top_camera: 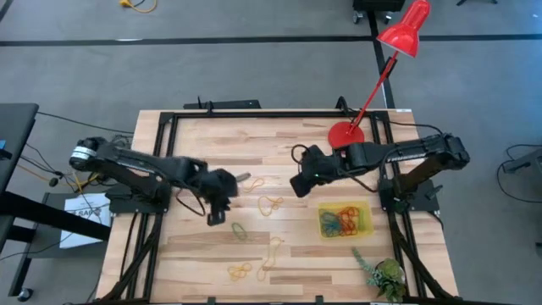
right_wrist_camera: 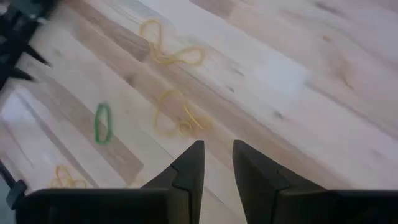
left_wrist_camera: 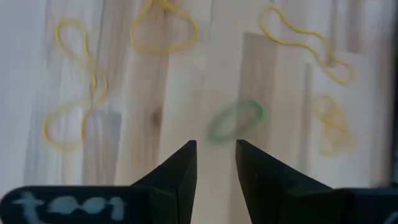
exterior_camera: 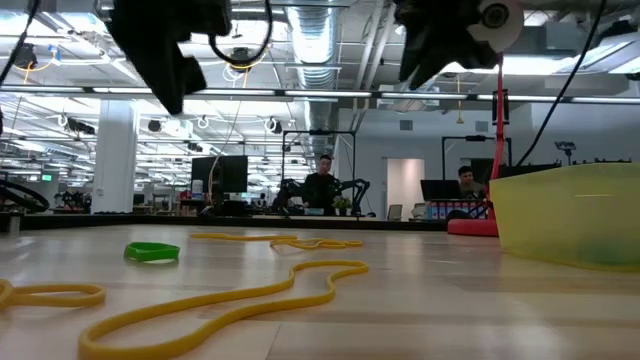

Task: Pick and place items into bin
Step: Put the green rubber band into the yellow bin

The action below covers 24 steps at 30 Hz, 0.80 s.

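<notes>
The yellow translucent bin [top_camera: 345, 220] sits right of the table's middle, with several coloured rubber bands inside, and shows large in the low view [exterior_camera: 570, 215]. Loose bands lie flat on the wood: a green one [top_camera: 240, 230] [left_wrist_camera: 235, 119] [right_wrist_camera: 102, 122] and yellow ones [top_camera: 271, 203] [top_camera: 273, 247] [top_camera: 240, 271] [right_wrist_camera: 177, 115]. My left gripper [top_camera: 216, 212] [left_wrist_camera: 216, 162] hangs above the table just left of the green band, open by a narrow gap and holding nothing. My right gripper [top_camera: 298, 185] [right_wrist_camera: 217, 162] hovers above the table beside the yellow band near the middle, narrowly open and holding nothing.
A red lamp stands with its round base [top_camera: 345, 134] on the far right of the table. A green plant sprig [top_camera: 381, 273] lies at the near right corner. Black frame rails run along the table edges. People sit in the room beyond the far edge.
</notes>
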### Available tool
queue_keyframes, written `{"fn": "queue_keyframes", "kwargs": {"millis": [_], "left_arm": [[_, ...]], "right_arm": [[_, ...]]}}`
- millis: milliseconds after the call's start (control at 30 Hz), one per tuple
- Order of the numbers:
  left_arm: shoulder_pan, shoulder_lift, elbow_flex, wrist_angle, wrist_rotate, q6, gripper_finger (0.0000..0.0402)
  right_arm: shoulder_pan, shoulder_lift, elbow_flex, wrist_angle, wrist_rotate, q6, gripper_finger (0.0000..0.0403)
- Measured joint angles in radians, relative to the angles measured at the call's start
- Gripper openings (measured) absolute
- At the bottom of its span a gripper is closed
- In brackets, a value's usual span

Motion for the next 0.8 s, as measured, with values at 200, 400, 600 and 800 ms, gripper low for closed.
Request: {"fn": "queue_keyframes", "kwargs": {"millis": [200, 400, 600, 800], "left_arm": [[-0.045, 0.152, -0.021, 0.099, -0.076, 0.048, 0.0100], [-0.070, 0.299, -0.021, 0.218, 0.011, 0.052, 0.0100], [-0.112, 0.369, -0.020, 0.247, 0.027, 0.040, 0.0100], [-0.141, 0.383, -0.019, 0.251, -0.071, 0.039, 0.0100]], "right_arm": [[-0.017, 0.000, 0.000, 0.106, 0.000, -0.102, 0.0079], [-0.017, 0.000, 0.000, 0.145, 0.000, -0.139, 0.0079], [-0.017, 0.000, 0.000, 0.140, 0.000, -0.175, 0.0078], [-0.015, 0.000, -0.001, 0.141, 0.000, -0.191, 0.0079]]}}
